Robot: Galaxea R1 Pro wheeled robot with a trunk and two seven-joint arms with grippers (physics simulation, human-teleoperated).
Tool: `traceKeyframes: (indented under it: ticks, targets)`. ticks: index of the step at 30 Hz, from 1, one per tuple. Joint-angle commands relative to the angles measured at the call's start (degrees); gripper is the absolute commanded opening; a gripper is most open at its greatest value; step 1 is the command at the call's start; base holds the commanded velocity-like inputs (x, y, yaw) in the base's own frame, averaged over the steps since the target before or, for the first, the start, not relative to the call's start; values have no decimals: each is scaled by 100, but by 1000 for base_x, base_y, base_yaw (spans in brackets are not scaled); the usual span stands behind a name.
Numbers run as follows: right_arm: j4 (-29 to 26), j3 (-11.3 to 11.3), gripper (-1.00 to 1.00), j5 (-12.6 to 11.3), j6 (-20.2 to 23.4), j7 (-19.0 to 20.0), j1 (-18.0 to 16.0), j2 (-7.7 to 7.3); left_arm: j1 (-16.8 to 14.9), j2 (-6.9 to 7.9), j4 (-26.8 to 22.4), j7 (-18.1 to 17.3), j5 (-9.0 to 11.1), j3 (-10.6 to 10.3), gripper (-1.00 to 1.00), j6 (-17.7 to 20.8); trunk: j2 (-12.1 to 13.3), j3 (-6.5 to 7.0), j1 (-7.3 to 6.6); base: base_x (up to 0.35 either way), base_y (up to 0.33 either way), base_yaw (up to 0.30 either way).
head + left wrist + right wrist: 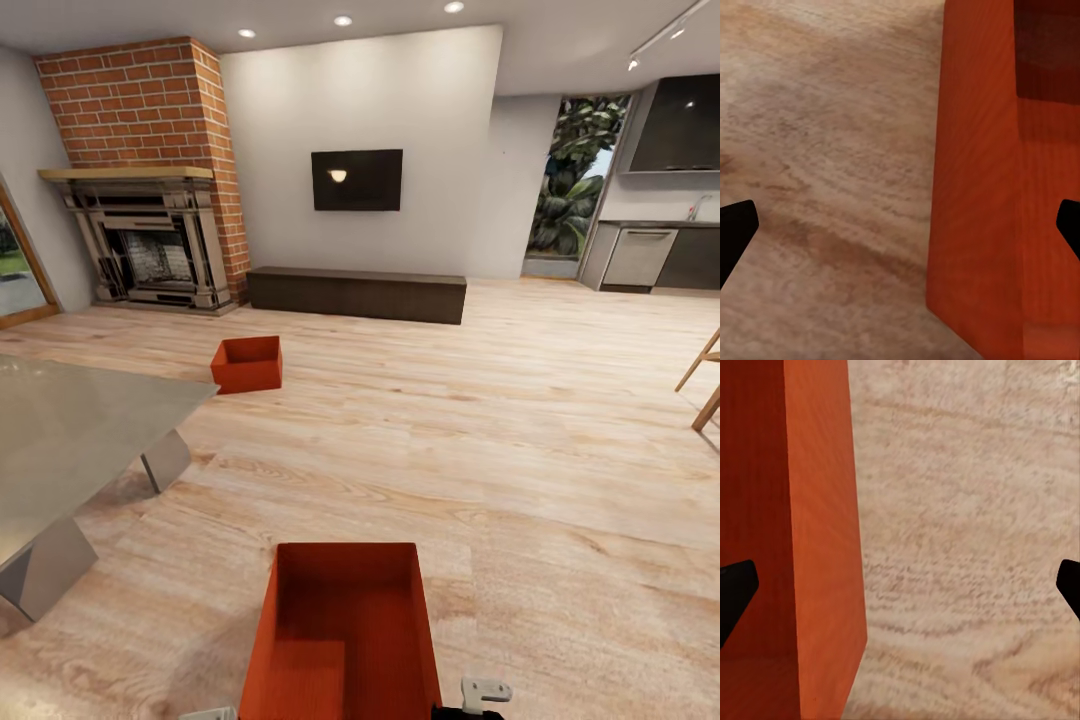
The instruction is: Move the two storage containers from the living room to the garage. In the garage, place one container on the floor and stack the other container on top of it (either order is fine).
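The near red box (345, 630) sits on the wood floor (560, 480) right between both arms, long way pointing ahead, with the left gripper (900, 232) and right gripper (900, 592) each spread wide over one side wall.

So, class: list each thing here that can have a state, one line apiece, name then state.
Near storage container: upright on wood floor, open-top, empty.
Far storage container: upright on floor, empty.
Left gripper: open, straddling the near container's wall.
Right gripper: open, straddling its opposite wall.
Wall TV: off.
Fireplace: unlit.
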Motion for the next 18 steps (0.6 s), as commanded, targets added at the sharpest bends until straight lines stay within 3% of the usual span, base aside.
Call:
traceKeyframes:
  ticks: [1,13,18]
  targets:
    - [5,-17,100,5,-22,-11,-3,3,-4,-3,5,-46,-28,49,100,-17,-44,-23,21,0,0,0]
    - [5,-14,100,5,-22,-11,-3,3,-4,-3,5,-46,-28,49,100,-17,-44,-23,21,0,0,0]
    - [5,-15,100,5,-22,-11,-3,4,-4,-3,5,-44,-28,49,100,-17,-244,-113,131,0,0,0]
